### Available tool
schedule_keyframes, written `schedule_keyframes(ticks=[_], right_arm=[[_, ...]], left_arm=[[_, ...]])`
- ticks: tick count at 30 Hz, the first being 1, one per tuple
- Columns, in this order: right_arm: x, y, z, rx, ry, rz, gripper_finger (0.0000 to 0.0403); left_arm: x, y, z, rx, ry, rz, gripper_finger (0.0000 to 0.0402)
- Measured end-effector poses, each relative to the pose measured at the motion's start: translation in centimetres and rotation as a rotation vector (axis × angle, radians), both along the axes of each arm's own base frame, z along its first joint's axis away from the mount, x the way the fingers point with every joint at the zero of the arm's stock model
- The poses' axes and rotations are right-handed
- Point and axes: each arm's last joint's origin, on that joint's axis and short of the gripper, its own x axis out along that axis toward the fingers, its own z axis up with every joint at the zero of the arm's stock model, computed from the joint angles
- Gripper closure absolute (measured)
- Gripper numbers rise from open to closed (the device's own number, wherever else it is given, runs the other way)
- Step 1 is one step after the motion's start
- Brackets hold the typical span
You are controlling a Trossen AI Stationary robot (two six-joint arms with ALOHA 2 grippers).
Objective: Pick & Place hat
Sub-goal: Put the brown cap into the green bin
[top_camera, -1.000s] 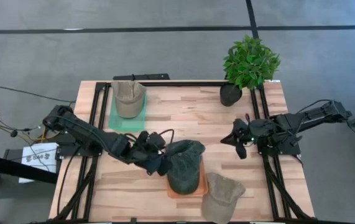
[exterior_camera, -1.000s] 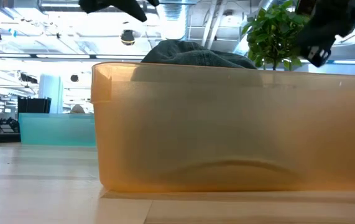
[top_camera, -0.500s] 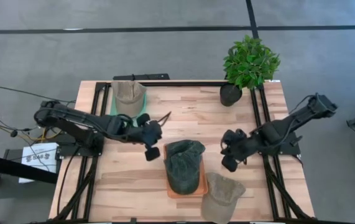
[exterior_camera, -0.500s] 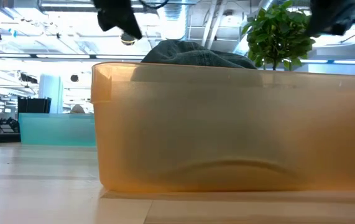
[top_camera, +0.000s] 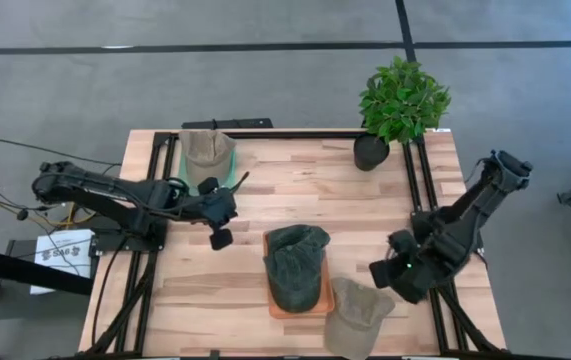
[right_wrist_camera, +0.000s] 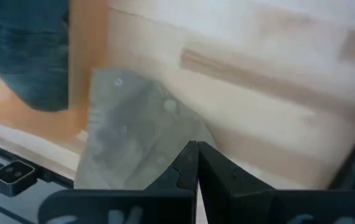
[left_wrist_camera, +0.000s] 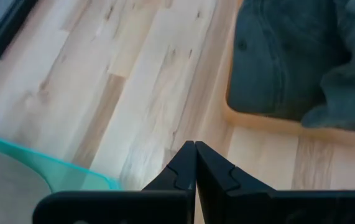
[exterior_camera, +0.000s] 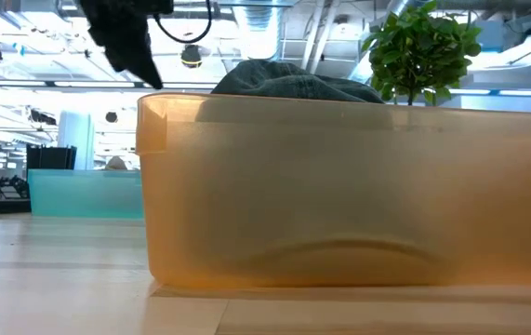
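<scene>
Dark green cap point(top_camera: 296, 264) lies in the orange tray point(top_camera: 269, 306) on the counter point(top_camera: 305, 185).
The left claw point(top_camera: 220, 221) is clenched and empty, poised over bare wood between the teal tray point(top_camera: 180, 192) and the orange one. The right claw point(top_camera: 383, 276), also clenched on nothing, sits just beside the tan cap point(top_camera: 357, 313) at the counter's near edge, well above the table by its crown. Another tan cap point(top_camera: 207, 155) rests on the teal tray.
</scene>
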Motion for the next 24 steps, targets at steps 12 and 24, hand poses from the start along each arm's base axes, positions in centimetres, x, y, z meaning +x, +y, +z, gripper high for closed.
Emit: schedule_keyframes(ticks=[12,24], right_arm=[[-2.0,3.5,-2.0,0.145,0.037,-0.044,0.0315],[-0.1,6.4,-6.0,0.125,0.115,-0.071,0.0142]], left_arm=[[0.3,-0.1,-0.2,-0.043,-0.087,-0.003,0.0401],[1.1,-0.2,0.6,-0.068,-0.196,0.008,0.0401]])
